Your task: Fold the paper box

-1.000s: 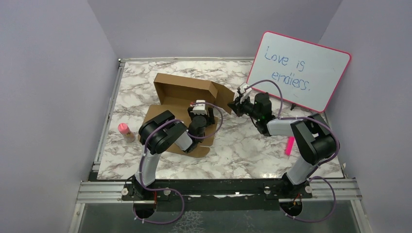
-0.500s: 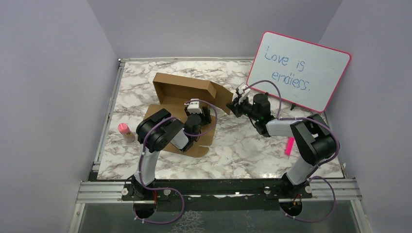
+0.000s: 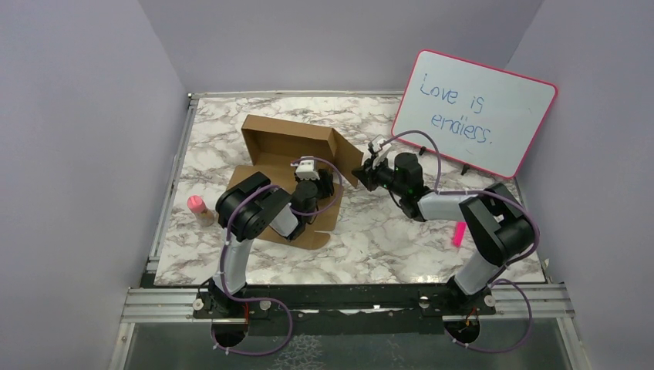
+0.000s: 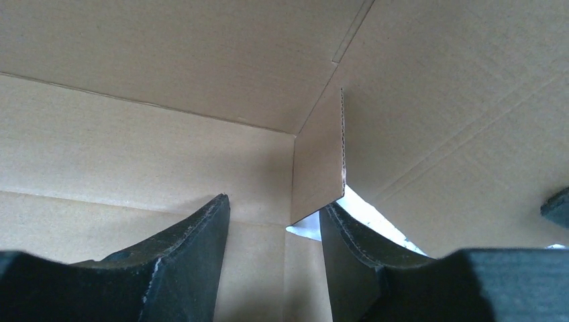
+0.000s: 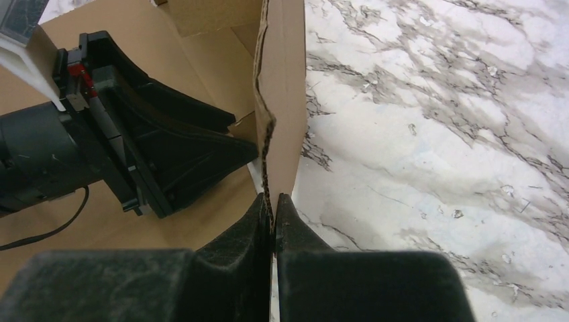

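Note:
The paper box (image 3: 289,146) is brown cardboard, half formed, with back and left walls raised and a flat panel toward me. My left gripper (image 3: 307,171) reaches inside it; in the left wrist view its jaws (image 4: 274,203) stand open over the box floor. A small corner flap (image 4: 319,164) hangs just above the right fingertip (image 4: 349,255). My right gripper (image 3: 364,174) is shut on the edge of the box's right side flap (image 5: 282,100) and holds it upright, with the jaws (image 5: 274,201) pinching the corrugated edge. The left gripper (image 5: 168,154) shows just beyond that flap.
A pink-rimmed whiteboard (image 3: 474,112) leans at the back right. A small pink-capped bottle (image 3: 200,210) stands left of the box. A pink marker (image 3: 460,231) lies by the right arm. The marble table (image 3: 385,239) has metal rails at its left and near edges.
My right gripper has moved left with the side flap, swinging it up toward the box. The left gripper has barely moved and its jaws have narrowed.

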Motion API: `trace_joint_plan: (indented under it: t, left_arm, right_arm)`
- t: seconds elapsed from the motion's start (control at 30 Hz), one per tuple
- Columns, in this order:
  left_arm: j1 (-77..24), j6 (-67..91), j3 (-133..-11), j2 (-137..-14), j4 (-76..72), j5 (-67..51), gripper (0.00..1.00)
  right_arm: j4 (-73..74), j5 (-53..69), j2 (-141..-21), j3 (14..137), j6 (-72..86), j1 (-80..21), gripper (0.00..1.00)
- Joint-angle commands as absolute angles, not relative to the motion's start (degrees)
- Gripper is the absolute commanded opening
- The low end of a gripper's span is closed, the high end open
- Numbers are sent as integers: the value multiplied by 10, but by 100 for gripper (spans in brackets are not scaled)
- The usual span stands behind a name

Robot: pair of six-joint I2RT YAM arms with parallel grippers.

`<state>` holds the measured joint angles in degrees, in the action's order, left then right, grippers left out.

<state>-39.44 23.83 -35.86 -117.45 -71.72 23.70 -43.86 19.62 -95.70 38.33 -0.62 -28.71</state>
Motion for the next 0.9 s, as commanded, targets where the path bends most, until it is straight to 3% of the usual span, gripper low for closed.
trace_joint_plan:
  t: [0.0,0.17,0.6,0.87]
  left_arm:
    - [-391,261,-351,-1194,-725,208,52]
    - [-392,264,-348,-1196,-728,200,52]
    - [-388,260,-330,-1197,-732,202,50]
    - [-387,262,-324,-1203,-738,198,46]
  right_arm:
    - [-442,164,-939,369,48,-317,9]
    - [-461,115,-951,362,76,-351,13]
    - [-428,119,-941,381,45,-354,33]
    - [-402,141,-943,404,55,-353,26]
